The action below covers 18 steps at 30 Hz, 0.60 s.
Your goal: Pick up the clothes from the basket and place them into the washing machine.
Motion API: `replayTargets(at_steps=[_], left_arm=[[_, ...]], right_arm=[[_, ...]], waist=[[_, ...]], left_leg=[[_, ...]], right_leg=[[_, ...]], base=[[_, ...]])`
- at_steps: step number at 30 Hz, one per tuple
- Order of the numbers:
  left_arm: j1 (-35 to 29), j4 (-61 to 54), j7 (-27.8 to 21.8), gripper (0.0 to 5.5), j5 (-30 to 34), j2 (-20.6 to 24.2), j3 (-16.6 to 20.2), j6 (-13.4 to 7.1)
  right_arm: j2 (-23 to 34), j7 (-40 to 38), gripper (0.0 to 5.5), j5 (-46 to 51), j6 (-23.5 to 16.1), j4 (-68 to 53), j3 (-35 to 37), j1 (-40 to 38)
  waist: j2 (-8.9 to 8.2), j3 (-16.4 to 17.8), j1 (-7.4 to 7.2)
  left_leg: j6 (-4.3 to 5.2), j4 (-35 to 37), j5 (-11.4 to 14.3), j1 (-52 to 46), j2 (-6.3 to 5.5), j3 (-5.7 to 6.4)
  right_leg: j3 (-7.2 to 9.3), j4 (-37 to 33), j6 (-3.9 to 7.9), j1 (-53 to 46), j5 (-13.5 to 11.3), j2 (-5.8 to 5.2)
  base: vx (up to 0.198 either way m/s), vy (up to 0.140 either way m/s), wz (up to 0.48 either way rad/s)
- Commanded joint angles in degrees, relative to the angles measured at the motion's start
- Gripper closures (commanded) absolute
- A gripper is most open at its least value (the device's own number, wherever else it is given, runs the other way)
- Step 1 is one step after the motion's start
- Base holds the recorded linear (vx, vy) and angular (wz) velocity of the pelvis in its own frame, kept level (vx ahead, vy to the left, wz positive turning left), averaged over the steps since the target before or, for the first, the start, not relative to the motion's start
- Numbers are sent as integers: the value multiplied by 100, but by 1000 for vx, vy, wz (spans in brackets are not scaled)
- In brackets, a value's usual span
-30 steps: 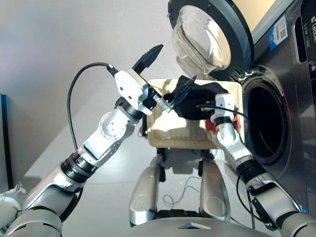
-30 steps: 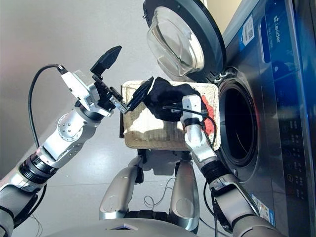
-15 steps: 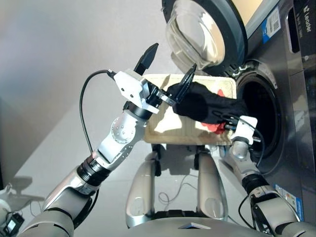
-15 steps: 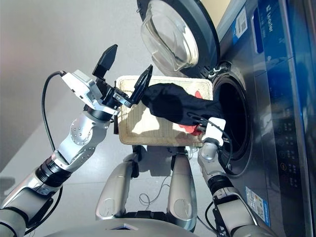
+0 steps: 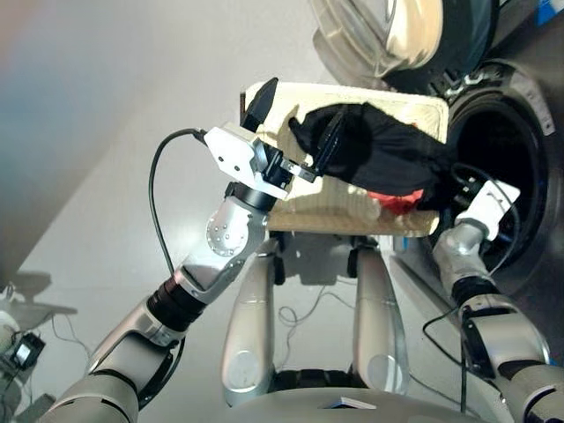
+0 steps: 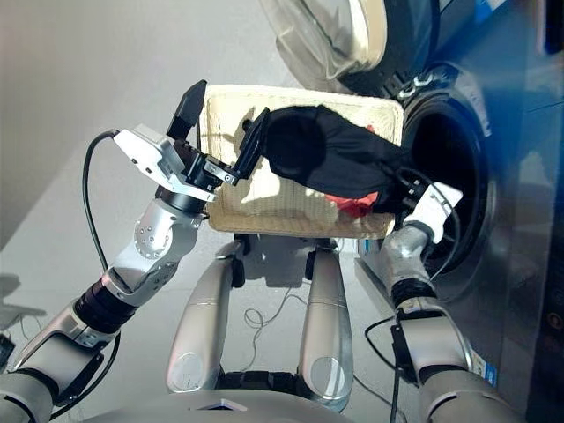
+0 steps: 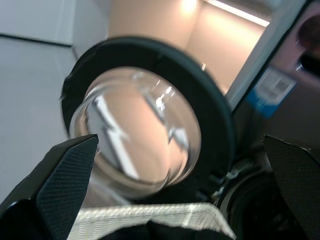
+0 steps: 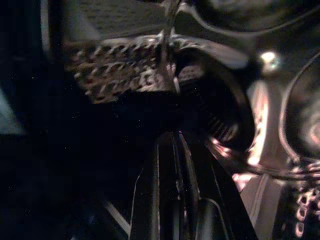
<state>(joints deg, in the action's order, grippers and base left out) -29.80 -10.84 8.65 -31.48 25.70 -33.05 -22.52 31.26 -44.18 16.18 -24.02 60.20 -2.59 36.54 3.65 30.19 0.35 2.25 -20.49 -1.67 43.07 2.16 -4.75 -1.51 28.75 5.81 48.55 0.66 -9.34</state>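
The cream wicker basket (image 5: 339, 214) stands in front of the dark grey washing machine (image 5: 529, 106), left of its round drum hole (image 5: 498, 189). My right gripper (image 5: 448, 189) is shut on the black garment (image 5: 379, 150) at the drum's rim. The cloth lies stretched across the basket, only its right end lifted. Under its right end lies the coral red garment (image 5: 397, 201). My left gripper (image 5: 295, 123) is open above the basket's left part, one finger in front of the cloth's left end, nothing between its fingers (image 7: 65, 180). No navy garment shows.
The porthole door (image 5: 388, 35) stands swung open above the basket's far side, and it fills the left wrist view (image 7: 150, 125). A thin cable (image 5: 304, 317) lies on the floor below the basket. A black cable (image 5: 163, 203) loops off my left wrist.
My right gripper has carried the black garment rightward from the basket's middle to the drum's rim, stretching it out. The left gripper stays open by the cloth's left end. The camera tilted down.
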Motion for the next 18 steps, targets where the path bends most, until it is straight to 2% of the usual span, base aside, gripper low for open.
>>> replayTargets(at_steps=[1,2,3,12,16,17,18], left_arm=[[-119,-492,106,0,199,-145,153,-401],[-111,-505,145,0,225,-157,156,-407],[-108,-514,182,0,268,-161,166,-395],[-106,-593,374,0,394,-51,295,-400],[-106,-615,466,0,406,35,375,-381],[-94,-609,499,0,411,57,400,-373],[-102,-626,506,0,395,78,410,-373]], right_arm=[[698,-259,550,176,-71,2,92,363],[755,-317,550,146,-82,-37,71,449],[846,-338,550,158,-77,-43,69,535],[1648,-367,550,483,-63,151,156,929],[1989,-461,550,1024,-210,314,471,1125],[2074,-494,550,1243,-279,400,596,1152],[2167,-482,550,1415,-337,463,660,1194]], waist=[[249,-40,52],[258,-40,56],[272,-40,50],[246,-40,11],[204,-40,-21],[197,-40,-39],[192,-40,-46]], left_leg=[[25,-827,670,289,-132,-77],[23,-824,610,408,-135,-91],[29,-922,682,516,-117,-100],[40,-1167,729,1087,-82,-140],[29,-1204,715,1243,-97,-163],[35,-1233,785,1232,-94,-159],[28,-1207,729,1285,-98,-164]], right_leg=[[-72,-40,108,32,-12,207],[-77,-42,102,156,-68,200],[-91,48,103,265,-10,205],[-113,288,96,871,-21,207],[-142,302,91,1034,-67,205],[-139,336,97,1027,-5,208],[-146,306,96,1083,-63,201]], base=[[0,0,0],[0,0,0],[0,0,0],[0,0,0],[0,0,0],[0,0,0],[0,0,0]])
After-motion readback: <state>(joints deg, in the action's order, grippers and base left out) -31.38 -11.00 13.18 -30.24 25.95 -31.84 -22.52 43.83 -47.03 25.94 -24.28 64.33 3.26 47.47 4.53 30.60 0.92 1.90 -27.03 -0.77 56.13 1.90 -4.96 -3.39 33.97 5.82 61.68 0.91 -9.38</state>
